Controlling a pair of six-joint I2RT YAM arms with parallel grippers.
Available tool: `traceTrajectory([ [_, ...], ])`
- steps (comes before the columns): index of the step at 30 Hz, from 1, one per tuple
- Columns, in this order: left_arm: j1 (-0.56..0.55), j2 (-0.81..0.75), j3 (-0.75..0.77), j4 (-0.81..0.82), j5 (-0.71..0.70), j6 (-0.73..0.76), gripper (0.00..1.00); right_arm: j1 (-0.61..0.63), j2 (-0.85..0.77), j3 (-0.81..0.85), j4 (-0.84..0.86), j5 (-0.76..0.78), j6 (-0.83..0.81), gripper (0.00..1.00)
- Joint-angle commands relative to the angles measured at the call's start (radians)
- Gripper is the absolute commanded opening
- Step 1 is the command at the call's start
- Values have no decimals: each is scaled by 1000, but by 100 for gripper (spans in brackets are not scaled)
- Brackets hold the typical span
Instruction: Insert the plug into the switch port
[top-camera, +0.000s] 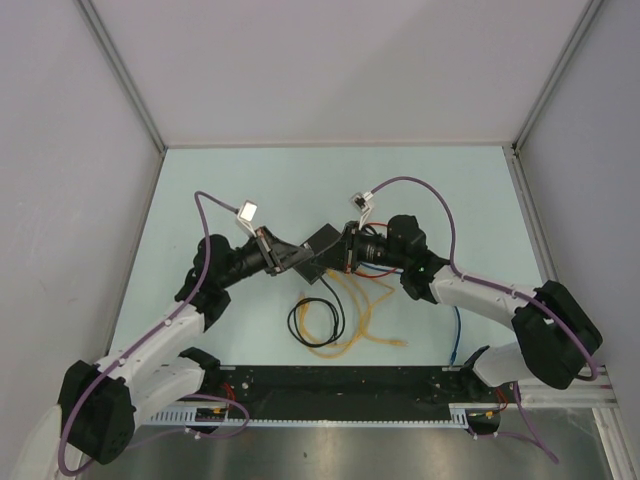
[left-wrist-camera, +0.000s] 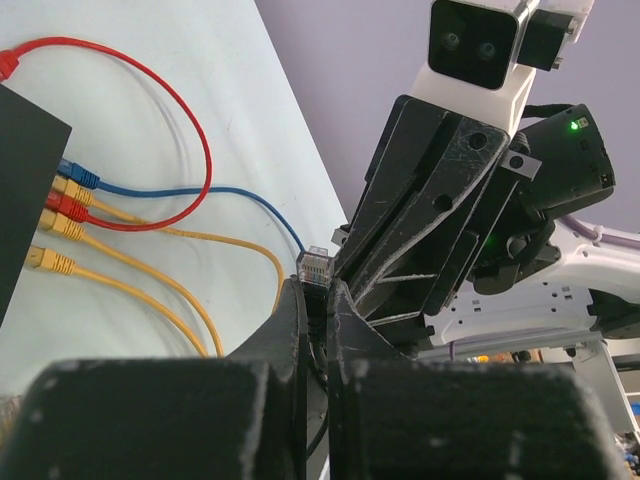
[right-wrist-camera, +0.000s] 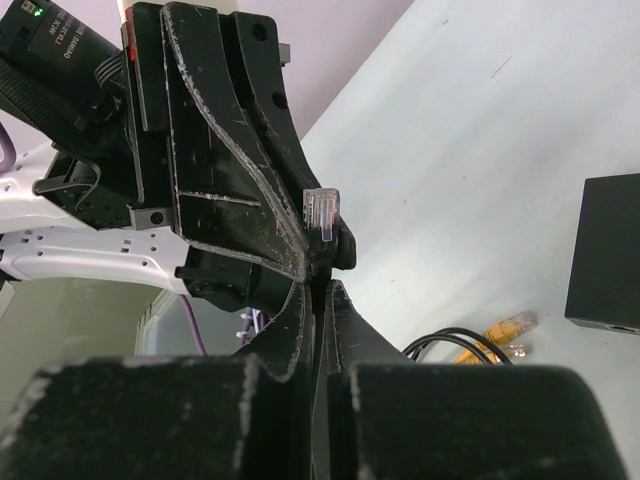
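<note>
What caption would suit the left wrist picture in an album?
Left end effector and right end effector pinch a small clear plastic plug, near a flat matte-black switch box.

Yellow cables (left-wrist-camera: 50, 262), red cable (left-wrist-camera: 207, 150), blue cable (left-wrist-camera: 180, 190) on table (left-wrist-camera: 200, 60).

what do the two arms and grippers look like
Both arms, left arm and right arm, have white links with bulky black joints and a purple cable looping along each. The left gripper and right gripper are matte black, with scuffed, tapering fingers; a green light glows on the right wrist.
</note>
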Motion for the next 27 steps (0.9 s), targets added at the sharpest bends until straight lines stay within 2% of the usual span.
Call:
traceTrajectory([
  [1,-6,-16,-9,105,35,-30,0,15,17,1,32,-30,-4,0],
  [3,-6,-11,-10,118,35,-35,0,23,22,1,46,-37,1,2],
  [5,-7,-8,-13,126,39,-41,0,26,36,1,61,-45,12,12],
  [8,-7,-11,-13,129,41,-43,0,31,45,3,68,-45,10,13],
  [10,-7,-11,-13,129,44,-43,0,31,45,1,72,-48,10,12],
  [14,-7,-12,-20,134,47,-43,0,26,48,1,91,-60,16,0],
  [17,-7,-9,-21,135,47,-43,4,26,48,3,92,-71,10,0],
  [18,-7,-6,-20,134,45,-40,9,27,43,3,88,-73,-4,0],
  [19,-6,-8,-20,123,38,-34,22,27,39,3,77,-70,-17,0],
  [21,-4,-14,3,82,27,14,37,31,16,3,8,-51,-77,0],
  [22,-1,-17,17,19,21,38,50,37,2,3,-24,-18,-109,0],
  [24,10,-26,74,-106,-7,118,60,49,-35,3,-144,56,-171,0],
  [25,14,-28,95,-149,-22,149,70,57,-46,3,-220,82,-233,0],
  [27,31,-32,161,-243,-82,234,78,83,-79,3,-300,145,-289,0],
])
